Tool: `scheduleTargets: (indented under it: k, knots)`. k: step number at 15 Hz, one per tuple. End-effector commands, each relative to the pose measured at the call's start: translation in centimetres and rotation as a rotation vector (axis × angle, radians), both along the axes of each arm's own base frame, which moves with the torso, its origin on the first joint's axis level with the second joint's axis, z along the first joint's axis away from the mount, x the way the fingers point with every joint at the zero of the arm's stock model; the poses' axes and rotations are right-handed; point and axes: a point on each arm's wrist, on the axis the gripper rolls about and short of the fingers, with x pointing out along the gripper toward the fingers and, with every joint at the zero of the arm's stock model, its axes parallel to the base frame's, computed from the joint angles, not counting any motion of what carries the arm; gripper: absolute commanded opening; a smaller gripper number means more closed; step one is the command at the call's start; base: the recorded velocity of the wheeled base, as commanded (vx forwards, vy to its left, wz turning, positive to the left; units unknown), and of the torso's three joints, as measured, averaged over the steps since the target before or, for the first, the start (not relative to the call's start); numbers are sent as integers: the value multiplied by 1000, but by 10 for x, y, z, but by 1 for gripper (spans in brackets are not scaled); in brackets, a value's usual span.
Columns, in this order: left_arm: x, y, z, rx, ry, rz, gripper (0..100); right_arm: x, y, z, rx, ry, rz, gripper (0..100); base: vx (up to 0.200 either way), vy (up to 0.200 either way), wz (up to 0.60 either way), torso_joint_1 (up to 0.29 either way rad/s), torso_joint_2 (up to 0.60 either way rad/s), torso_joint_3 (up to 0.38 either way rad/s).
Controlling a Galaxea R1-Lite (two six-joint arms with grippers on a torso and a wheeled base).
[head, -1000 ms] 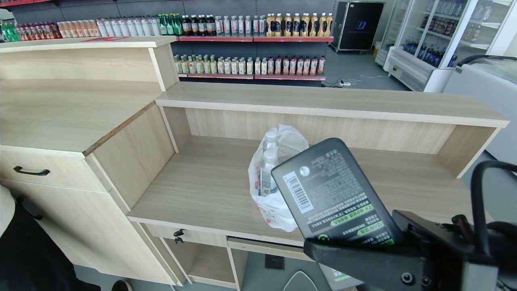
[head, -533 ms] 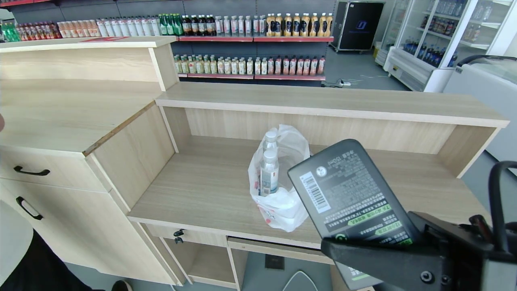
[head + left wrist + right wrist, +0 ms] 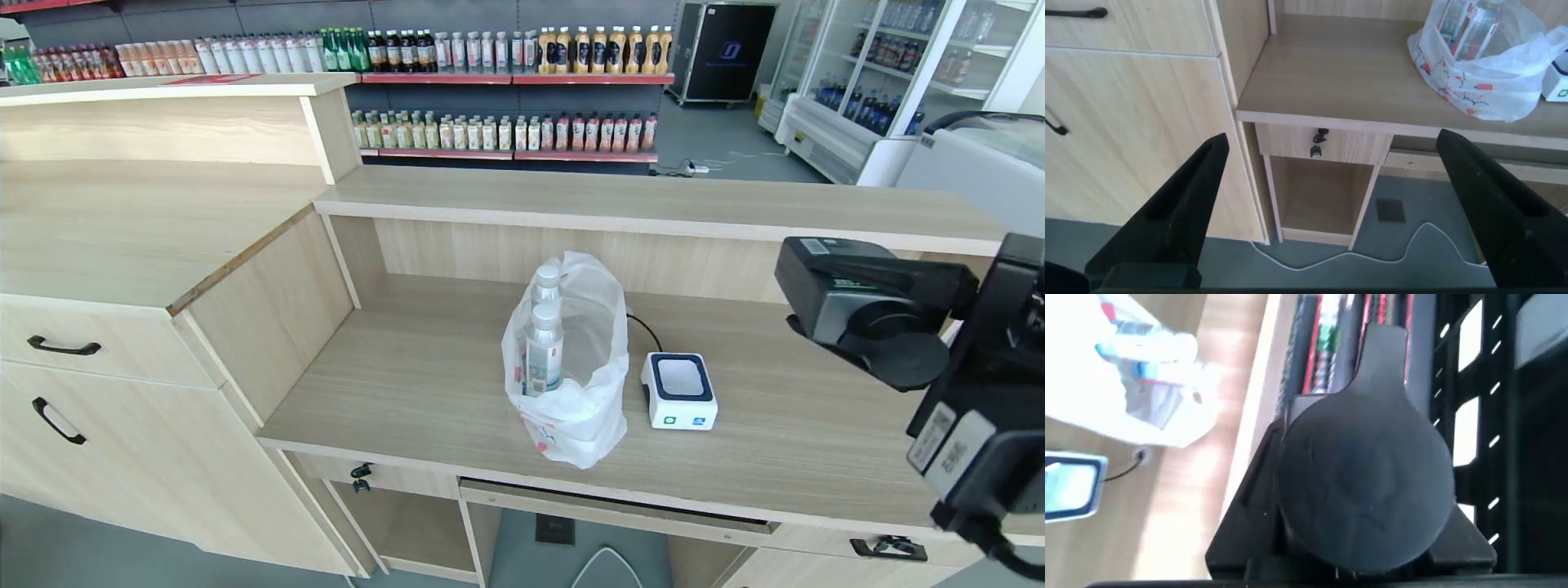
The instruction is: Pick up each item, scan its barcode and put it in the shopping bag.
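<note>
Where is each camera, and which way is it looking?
Head view: up high, looking forward and down at the counter; the right hand holds a black pack.
Left wrist view: low, facing the counter's front; open left hand shows.
Right wrist view: close behind the pack, facing the counter.
Shared: all three see the shopping bag.

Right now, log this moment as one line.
left pincer open | right pincer shut on black pack, aloft right of scanner | scanner beside shopping bag | two clear bottles inside
</note>
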Motion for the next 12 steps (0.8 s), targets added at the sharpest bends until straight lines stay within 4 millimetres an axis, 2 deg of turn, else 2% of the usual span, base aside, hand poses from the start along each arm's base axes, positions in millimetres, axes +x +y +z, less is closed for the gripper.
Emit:
scheduleTargets:
  k: [1,3,4,5,7,9,12]
  knots:
    - [0,0,0,0,2,2,100,-5,-37,17,259,107,-273,0,0,0,0,0,0,0]
    - [0,0,0,0,2,0,100,-3,-50,18,456,198,-372,0,0,0,0,0,0,0]
    - [0,0,0,0,2,0,100,1,-59,16,620,272,-435,0,0,0,0,0,0,0]
    - [0,0,0,0,2,0,100,7,-79,23,799,326,-539,0,0,0,0,0,0,0]
    - [0,0,0,0,2,0,100,5,-98,23,939,449,-681,0,0,0,0,0,0,0]
    - [0,0,0,0,2,0,100,6,-104,20,1069,515,-746,0,0,0,0,0,0,0]
    - [0,0,0,0,2,0,100,10,-105,30,1267,541,-727,0,0,0,600,4,2,4]
